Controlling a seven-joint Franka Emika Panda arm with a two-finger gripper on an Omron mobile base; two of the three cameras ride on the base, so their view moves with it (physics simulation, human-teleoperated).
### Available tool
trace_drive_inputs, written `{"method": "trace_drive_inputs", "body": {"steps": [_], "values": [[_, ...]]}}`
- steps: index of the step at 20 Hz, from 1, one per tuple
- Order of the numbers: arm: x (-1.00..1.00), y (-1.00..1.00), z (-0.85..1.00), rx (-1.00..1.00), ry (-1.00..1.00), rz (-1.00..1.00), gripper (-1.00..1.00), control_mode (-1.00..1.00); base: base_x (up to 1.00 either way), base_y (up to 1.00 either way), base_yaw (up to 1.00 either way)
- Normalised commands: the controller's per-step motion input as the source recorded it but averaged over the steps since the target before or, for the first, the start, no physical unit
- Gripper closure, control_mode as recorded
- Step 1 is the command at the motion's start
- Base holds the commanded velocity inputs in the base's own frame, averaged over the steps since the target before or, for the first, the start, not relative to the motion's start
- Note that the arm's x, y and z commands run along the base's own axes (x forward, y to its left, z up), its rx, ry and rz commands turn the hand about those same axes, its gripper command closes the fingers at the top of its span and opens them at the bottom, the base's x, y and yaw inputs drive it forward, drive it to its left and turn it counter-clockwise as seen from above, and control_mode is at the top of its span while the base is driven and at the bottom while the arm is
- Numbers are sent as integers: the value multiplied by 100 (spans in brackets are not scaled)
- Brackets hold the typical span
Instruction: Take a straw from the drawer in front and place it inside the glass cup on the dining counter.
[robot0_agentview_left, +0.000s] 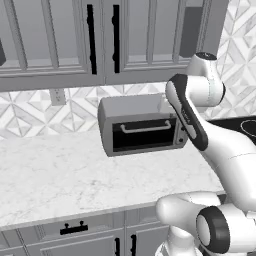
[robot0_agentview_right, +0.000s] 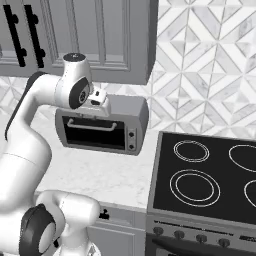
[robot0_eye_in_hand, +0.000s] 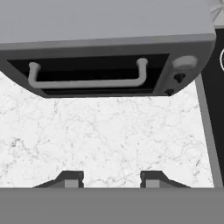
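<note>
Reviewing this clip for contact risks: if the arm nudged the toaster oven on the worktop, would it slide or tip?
The toaster oven would probably slide rather than tip: it is wide, low and boxy. The marble worktop looks smooth, so it may offer little grip. It likely weighs enough to resist light bumps.

Toaster oven (robot0_agentview_left: 142, 125) on marble worktop (robot0_agentview_left: 60, 175)

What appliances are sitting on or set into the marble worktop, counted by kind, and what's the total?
Toaster oven: 1
Black cooktop: 1
Total: 2
</note>
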Motion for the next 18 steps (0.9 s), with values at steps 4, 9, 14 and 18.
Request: {"method": "trace_drive_inputs", "body": {"steps": [4, 9, 14, 18], "values": [[-25, 2, 0, 0, -1, 0, -100, 100, -25, 3, 0], [0, 0, 0, 0, 0, 0, -100, 100, -100, 16, -7], [0, 0, 0, 0, 0, 0, -100, 100, -59, 61, -54], [0, 0, 0, 0, 0, 0, -100, 100, -3, 70, -65]]}}
